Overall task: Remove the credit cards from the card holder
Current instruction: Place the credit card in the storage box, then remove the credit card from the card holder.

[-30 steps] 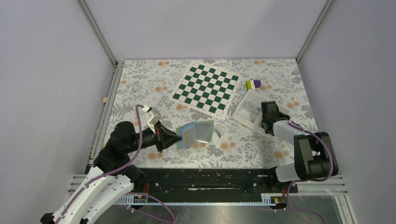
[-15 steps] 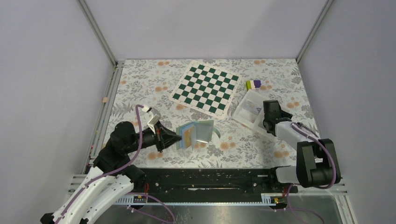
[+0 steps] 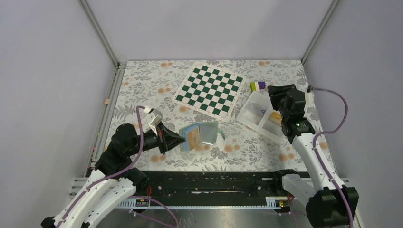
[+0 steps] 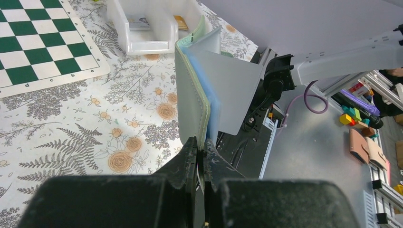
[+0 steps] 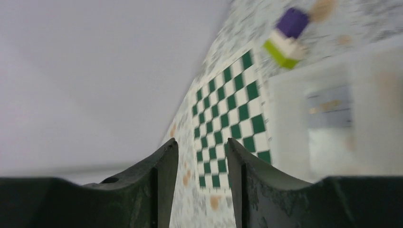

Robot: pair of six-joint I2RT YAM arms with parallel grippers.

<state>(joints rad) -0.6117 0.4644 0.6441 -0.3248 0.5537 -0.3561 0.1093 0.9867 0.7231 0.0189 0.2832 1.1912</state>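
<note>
Now, step: orange-yellow card sits in card holder.
Left hand: clenched on holder's edge.
Right hand: released, empty.
Next: reach across, pinch card.

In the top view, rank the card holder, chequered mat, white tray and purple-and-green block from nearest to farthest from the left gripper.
From the left gripper:
1. card holder, pinched in its fingers at mid-table.
2. chequered mat, further back, centre.
3. white tray, on the right side.
4. purple-and-green block, back right, just beyond the tray.
</note>
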